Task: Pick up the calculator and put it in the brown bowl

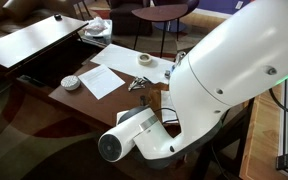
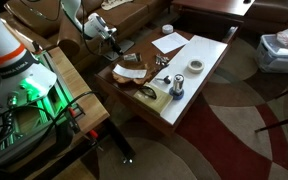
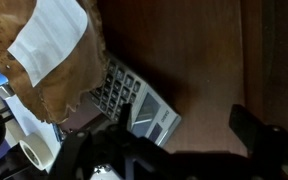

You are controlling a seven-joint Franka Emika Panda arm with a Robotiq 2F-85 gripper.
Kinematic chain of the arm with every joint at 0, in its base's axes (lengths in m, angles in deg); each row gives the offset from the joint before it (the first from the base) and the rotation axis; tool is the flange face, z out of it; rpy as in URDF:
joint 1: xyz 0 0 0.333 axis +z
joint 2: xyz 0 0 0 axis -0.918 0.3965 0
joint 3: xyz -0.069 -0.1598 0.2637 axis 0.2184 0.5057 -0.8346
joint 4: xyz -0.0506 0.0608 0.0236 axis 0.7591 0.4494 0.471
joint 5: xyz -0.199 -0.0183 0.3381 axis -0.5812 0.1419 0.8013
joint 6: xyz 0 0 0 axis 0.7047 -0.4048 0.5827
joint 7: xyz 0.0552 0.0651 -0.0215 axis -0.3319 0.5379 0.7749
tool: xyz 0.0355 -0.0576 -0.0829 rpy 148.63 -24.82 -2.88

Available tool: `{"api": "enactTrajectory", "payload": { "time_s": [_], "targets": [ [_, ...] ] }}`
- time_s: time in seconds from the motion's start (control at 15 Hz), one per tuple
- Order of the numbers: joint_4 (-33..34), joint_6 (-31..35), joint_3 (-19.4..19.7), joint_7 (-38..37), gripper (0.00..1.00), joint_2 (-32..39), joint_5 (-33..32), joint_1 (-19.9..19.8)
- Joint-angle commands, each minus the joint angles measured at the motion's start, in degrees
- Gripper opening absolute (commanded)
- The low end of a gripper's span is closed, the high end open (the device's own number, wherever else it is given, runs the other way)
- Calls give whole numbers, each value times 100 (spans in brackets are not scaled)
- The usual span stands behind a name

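One step is in hand, we judge: the approach to the grasp, with nothing lifted yet.

In the wrist view, the calculator (image 3: 136,102) lies flat and keys-up on the dark desk (image 3: 184,45), turned at a slant, just beside the brown bowl (image 3: 74,78). The bowl's rim overlaps its upper corner here, and we cannot tell whether the two touch. The tool (image 3: 192,132) hangs above with its jaws wide and nothing between them. One finger sits over the calculator's lower edge, the other well aside over bare wood.

The next move, as we read it, calls for centring the tool over the flat body, turning it to span the narrow width, and then descending. The side nearest the bowl leaves little room for a finger. After that comes only a short carry to the bowl.

Here we count one calculator, one bowl, one white slip of paper (image 3: 44,45) inside the bowl, and one tape roll (image 3: 39,152).

In an exterior view the arm (image 1: 224,80) fills the foreground and hides the tool and the calculator. We count two white paper sheets (image 1: 104,80), one small white dish (image 1: 71,82) and one tape roll.

In an exterior view the brown bowl (image 2: 132,78) sits towards the dark end of the desk. We see one dish and one tape roll further along. The calculator can be seen beside the bowl, near the tool.
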State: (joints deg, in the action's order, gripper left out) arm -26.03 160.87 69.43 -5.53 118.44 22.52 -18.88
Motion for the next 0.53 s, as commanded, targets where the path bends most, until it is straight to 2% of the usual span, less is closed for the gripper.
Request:
{"api": "enactTrajectory", "payload": {
  "time_s": [0.0,0.13,0.27,0.47],
  "targets": [
    [4,37,67,24,100,0,71,35],
    [-136,244,540,-776,100,0,-203,409],
    [-203,285,793,-1220,100,5,-429,567],
    [-271,114,811,-1487,100,2,-640,570]
  ]
}}
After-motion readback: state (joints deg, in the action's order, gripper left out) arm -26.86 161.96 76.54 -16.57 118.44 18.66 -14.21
